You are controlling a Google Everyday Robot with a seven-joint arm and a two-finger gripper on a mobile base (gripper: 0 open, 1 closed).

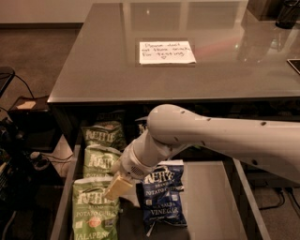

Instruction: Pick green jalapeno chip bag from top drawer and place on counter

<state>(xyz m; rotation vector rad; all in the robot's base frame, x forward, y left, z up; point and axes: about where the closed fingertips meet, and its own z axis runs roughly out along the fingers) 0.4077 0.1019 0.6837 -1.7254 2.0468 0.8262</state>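
The light green jalapeno chip bag (94, 211) lies at the front left of the open top drawer (211, 201), label up. My gripper (117, 187) reaches down from the white arm, its pale fingertips just above the bag's upper right corner. Two more green bags (99, 160) (104, 133) lie behind it along the left wall. A dark blue vinegar bag (161, 199) lies right of the gripper. The glossy counter (112, 61) with the white handwritten note (166, 51) lies above the drawer.
The white arm (225, 140) crosses the drawer from the right. Dark furniture and cables (18, 154) stand at the left. A dark object (287, 13) sits at the counter's far right corner.
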